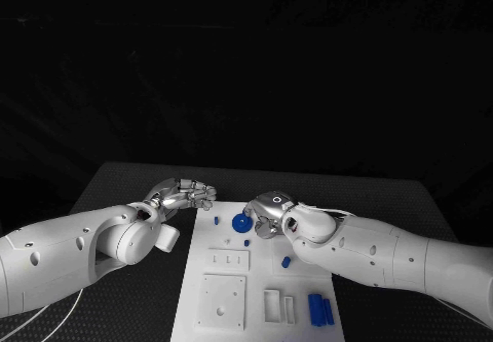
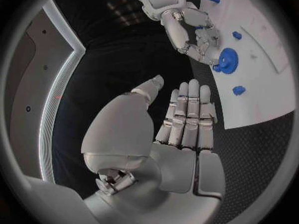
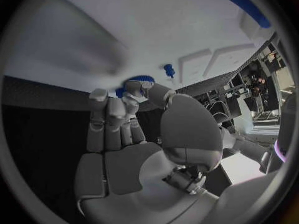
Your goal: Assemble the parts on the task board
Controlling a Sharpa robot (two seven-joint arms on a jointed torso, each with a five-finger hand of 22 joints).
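- On the black table (image 1: pixel 134 178), seen from the head, the white board (image 1: pixel 257 285) lies between the two arms. The left hand (image 1: pixel 183 194) hovers just off the board's far left corner, fingers curled in, nothing in them. The right hand (image 1: pixel 269 211) sits over the board's far end, its fingers touching the blue gear (image 1: pixel 241 223) from the right side. Small blue pegs (image 1: pixel 216 221) stand near the gear; another blue peg (image 1: pixel 286 262) stands mid-board, and two blue bars (image 1: pixel 320 310) lie at the near right corner.
- At the left wrist, the left hand (image 2: pixel 181 129) shows straight fingers lying side by side, thumb apart, holding nothing, over the table beside the board (image 2: pixel 261 59). Beyond it the right hand (image 2: pixel 199 37) has its fingertips on the gear (image 2: pixel 228 59), resting on its rim; pegs (image 2: pixel 238 90) stand nearby.
- At the right wrist, the right hand (image 3: pixel 134 129) has fingers together, reaching to the gear (image 3: pixel 134 82), whose toothed edge peeps out behind the fingertips (image 3: pixel 132 87). A peg (image 3: pixel 168 70) stands just beyond.
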